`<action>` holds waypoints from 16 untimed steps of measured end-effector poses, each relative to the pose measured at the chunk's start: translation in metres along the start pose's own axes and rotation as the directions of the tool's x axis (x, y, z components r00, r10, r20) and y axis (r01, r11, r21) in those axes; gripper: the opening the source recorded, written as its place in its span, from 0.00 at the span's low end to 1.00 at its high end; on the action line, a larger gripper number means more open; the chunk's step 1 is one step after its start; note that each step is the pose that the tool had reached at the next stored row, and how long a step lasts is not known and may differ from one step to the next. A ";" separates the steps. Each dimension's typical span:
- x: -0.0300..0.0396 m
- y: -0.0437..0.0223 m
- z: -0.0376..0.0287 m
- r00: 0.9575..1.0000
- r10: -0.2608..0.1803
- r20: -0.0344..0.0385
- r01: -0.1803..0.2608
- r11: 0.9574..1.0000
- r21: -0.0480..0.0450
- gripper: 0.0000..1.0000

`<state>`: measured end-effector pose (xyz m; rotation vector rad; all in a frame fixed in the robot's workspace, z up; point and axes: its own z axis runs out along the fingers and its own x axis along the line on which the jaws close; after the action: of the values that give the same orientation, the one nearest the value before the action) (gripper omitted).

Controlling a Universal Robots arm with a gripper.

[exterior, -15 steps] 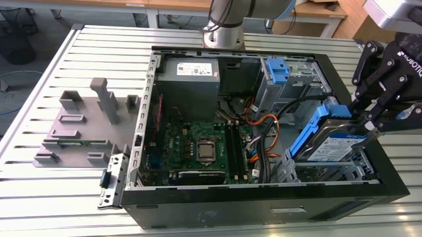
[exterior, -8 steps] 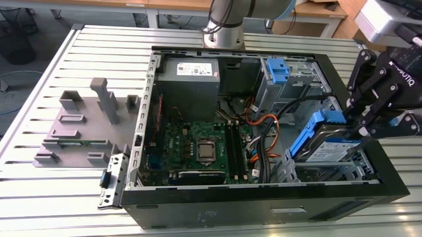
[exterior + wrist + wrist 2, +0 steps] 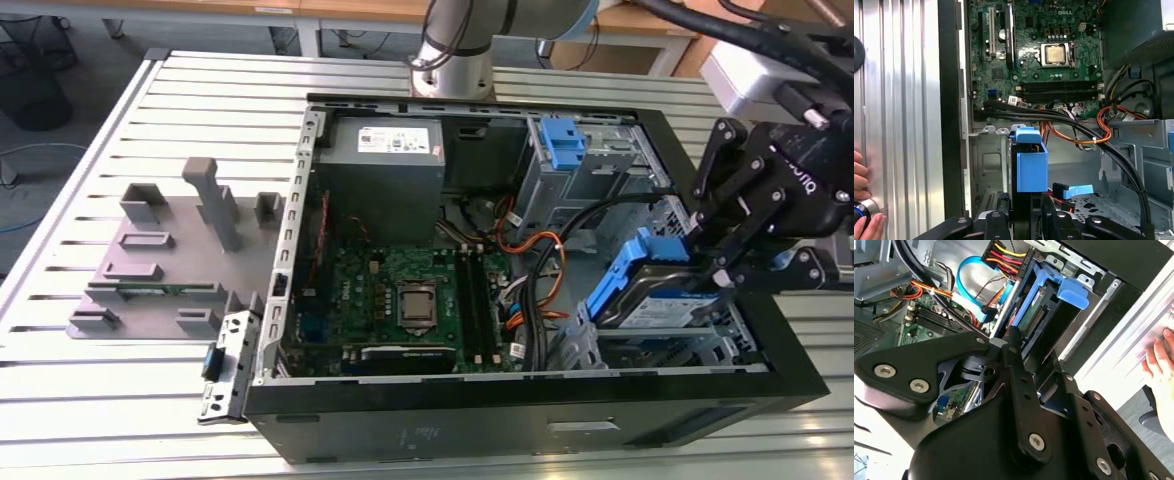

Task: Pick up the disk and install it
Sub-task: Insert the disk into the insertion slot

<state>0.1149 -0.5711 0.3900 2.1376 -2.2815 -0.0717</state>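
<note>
Hand (image 3: 718,272) is pinching the disk (image 3: 654,305) by its blue-bracketed sides, inside the case at the drive cage (image 3: 674,352), exterior view's right. We read the tilt as lining it up with the cage. Long axis slants down from the hand towards the motherboard (image 3: 400,290), label side facing sideways.
</note>
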 end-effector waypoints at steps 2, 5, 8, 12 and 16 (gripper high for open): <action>0.0002 -0.0002 0.0036 1.000 0.000 0.000 0.000 1.000 0.000 0.35; 0.0004 -0.0004 0.0090 1.000 0.000 0.000 0.000 1.000 0.000 0.35; 0.0006 -0.0006 0.0144 1.000 0.000 0.000 0.000 1.000 0.000 0.35; 0.0007 -0.0008 0.0189 1.000 0.000 0.000 0.000 1.000 0.000 0.35; 0.0007 -0.0008 0.0190 1.000 0.000 0.000 0.000 1.000 0.000 0.35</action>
<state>0.1149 -0.5714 0.3710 2.1373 -2.2813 -0.0712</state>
